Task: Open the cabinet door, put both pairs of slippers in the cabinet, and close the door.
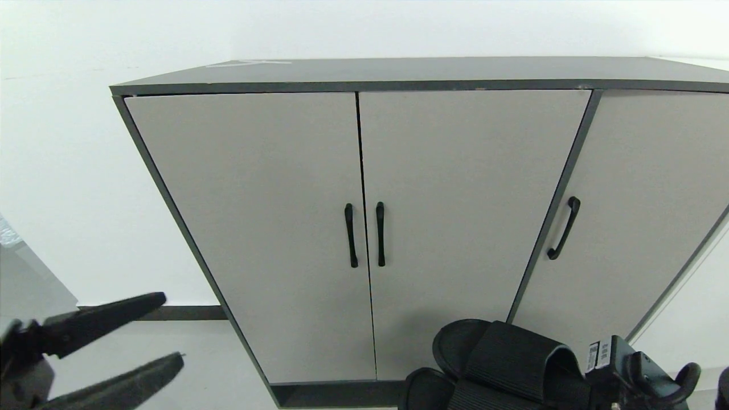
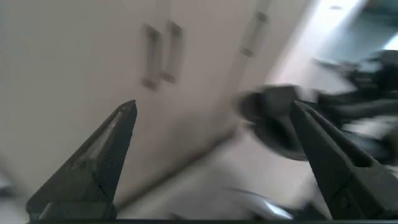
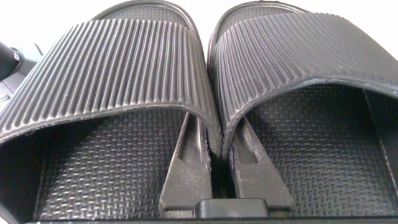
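The grey cabinet (image 1: pixel 256 228) stands in front of me with its doors shut. Two black handles (image 1: pixel 351 234) sit side by side at the middle seam. My right gripper (image 3: pixel 217 149) is shut on a pair of black ribbed slippers (image 1: pixel 501 359), pinching their adjoining inner sides together low in front of the middle door (image 1: pixel 467 216). Both straps (image 3: pixel 124 68) arch over the fingers (image 3: pixel 189 171). My left gripper (image 1: pixel 171 329) hangs open and holds nothing at the lower left, off the cabinet's left corner. The left wrist view shows its fingers (image 2: pixel 102 162) spread, with the cabinet (image 2: pixel 74 56) and slippers (image 2: pixel 273 118) beyond.
A third door with its own handle (image 1: pixel 564 228) lies to the right of the middle door. White wall and a dark baseboard (image 1: pixel 188 312) run behind the cabinet on the left. A grey object (image 1: pixel 23 279) sits at the left edge. Bare grey floor (image 1: pixel 216 353) lies below the left door.
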Controlling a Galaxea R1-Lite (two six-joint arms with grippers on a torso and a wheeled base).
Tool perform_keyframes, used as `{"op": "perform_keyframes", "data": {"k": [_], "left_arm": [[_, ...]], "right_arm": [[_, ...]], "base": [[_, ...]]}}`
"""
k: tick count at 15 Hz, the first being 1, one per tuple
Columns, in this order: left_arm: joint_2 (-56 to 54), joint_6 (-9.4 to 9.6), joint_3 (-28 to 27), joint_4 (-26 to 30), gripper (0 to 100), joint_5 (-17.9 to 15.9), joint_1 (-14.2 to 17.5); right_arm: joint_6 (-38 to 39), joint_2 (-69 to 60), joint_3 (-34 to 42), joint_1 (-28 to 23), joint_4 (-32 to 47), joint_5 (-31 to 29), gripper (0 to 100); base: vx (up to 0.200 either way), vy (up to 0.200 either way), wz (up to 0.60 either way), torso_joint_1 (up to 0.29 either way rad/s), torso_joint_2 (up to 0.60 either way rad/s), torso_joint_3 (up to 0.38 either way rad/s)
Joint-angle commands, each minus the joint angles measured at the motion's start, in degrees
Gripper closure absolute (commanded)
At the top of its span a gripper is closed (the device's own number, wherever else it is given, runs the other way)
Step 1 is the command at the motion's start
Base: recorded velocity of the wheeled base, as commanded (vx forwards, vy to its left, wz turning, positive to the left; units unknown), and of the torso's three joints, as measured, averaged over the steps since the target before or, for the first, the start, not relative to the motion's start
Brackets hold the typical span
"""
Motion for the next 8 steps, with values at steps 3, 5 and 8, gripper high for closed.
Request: {"op": "perform_keyframes", "data": {"k": [3, 5, 8], "left_arm": [[5.40, -6.29, -0.06, -0.76, 0, 5.57, -11.87], [8.47, -4.97, -0.58, -1.02, 0, 7.15, -11.87], [18.84, -4.18, -0.85, -8.49, 0, 7.33, -11.87]], "right_arm": [[0.10, 0.23, -0.60, -0.10, -0.04, 0.00, 100], [0.19, 0.14, -0.69, -0.10, -0.04, 0.00, 100], [0.19, 0.05, -0.69, -0.10, -0.04, 0.00, 100]], "base": [[0.000, 0.000, 0.00, 0.000, 0.00, 0.000], [0.000, 0.000, 0.00, 0.000, 0.00, 0.000], [0.000, 0.000, 0.00, 0.000, 0.00, 0.000]]}}
